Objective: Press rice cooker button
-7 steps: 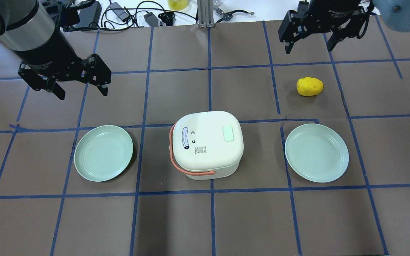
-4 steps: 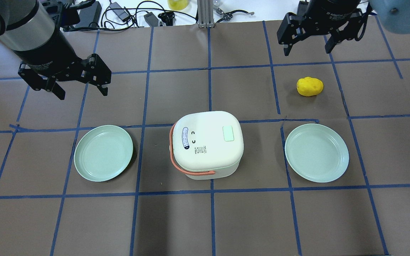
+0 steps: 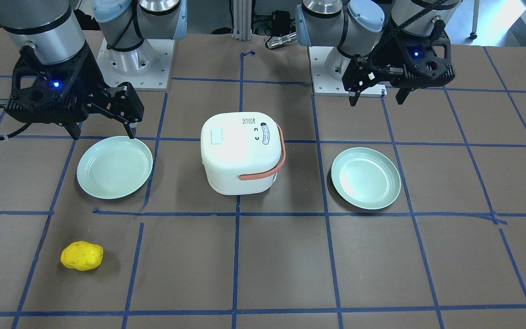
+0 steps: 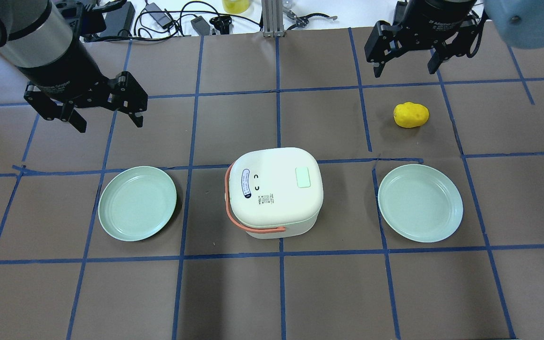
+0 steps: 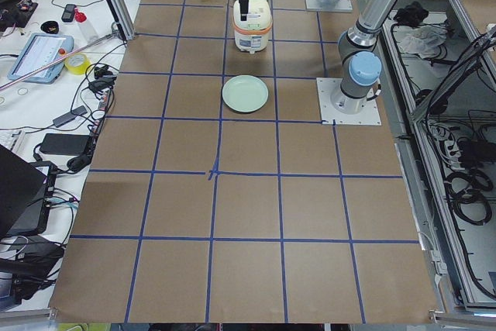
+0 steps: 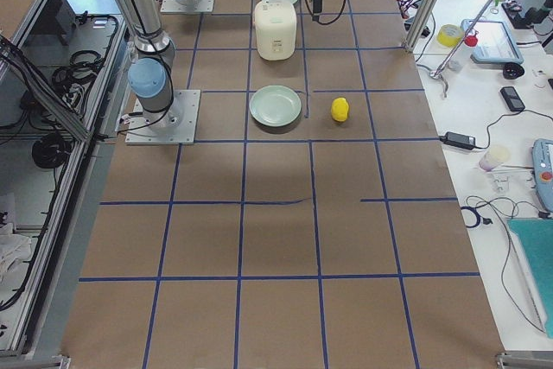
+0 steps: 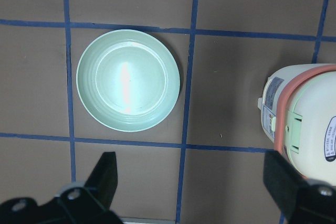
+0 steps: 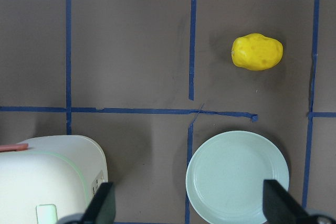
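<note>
Overhead exterior view puts the rice cooker (image 4: pixel 274 191) at the middle of the worktop (image 4: pixel 328 293), its pale green button (image 4: pixel 303 177) on the right part of the lid and its orange handle on the left side. A green plate lies on either side, the left plate (image 4: pixel 137 203) and the right plate (image 4: pixel 420 203), both apart from the cooker. A yellow potato (image 4: pixel 411 114) sits farther out on the right.

The left end effector (image 4: pixel 109 123) hangs spread and empty over the far left. The right end effector (image 4: pixel 404 71) is likewise spread and empty at the far right edge. Neither is over the cooker, so I judge the reach only just begun. Next, one arm must come in above the button, probably the right since the button lies on its side, then descend squarely with a fingertip without shoving the cooker.
</note>
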Controlling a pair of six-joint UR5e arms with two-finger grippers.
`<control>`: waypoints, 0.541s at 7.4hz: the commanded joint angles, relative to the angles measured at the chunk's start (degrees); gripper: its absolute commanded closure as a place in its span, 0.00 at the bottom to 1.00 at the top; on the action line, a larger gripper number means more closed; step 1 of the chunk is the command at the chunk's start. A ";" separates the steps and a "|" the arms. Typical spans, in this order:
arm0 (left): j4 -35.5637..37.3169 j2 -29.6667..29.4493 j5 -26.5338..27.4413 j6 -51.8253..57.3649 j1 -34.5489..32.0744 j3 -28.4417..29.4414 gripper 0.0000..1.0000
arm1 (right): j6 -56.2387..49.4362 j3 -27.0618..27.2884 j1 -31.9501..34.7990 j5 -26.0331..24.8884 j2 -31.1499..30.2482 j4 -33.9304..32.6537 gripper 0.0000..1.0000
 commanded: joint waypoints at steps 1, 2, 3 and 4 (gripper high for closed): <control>0.00 0.00 0.00 0.02 0.00 0.00 0.00 | 0.32 0.10 0.50 0.00 0.01 0.05 0.00; 0.00 0.00 0.00 0.02 0.00 0.00 0.00 | 0.68 0.62 1.72 -0.26 0.01 -0.04 0.00; 0.00 0.00 0.00 0.02 0.00 0.00 0.00 | 1.64 1.15 3.74 -0.52 0.18 -0.65 0.00; 0.00 0.00 0.00 0.02 0.00 0.00 0.00 | 7.04 2.46 5.76 -0.53 0.36 -1.44 0.07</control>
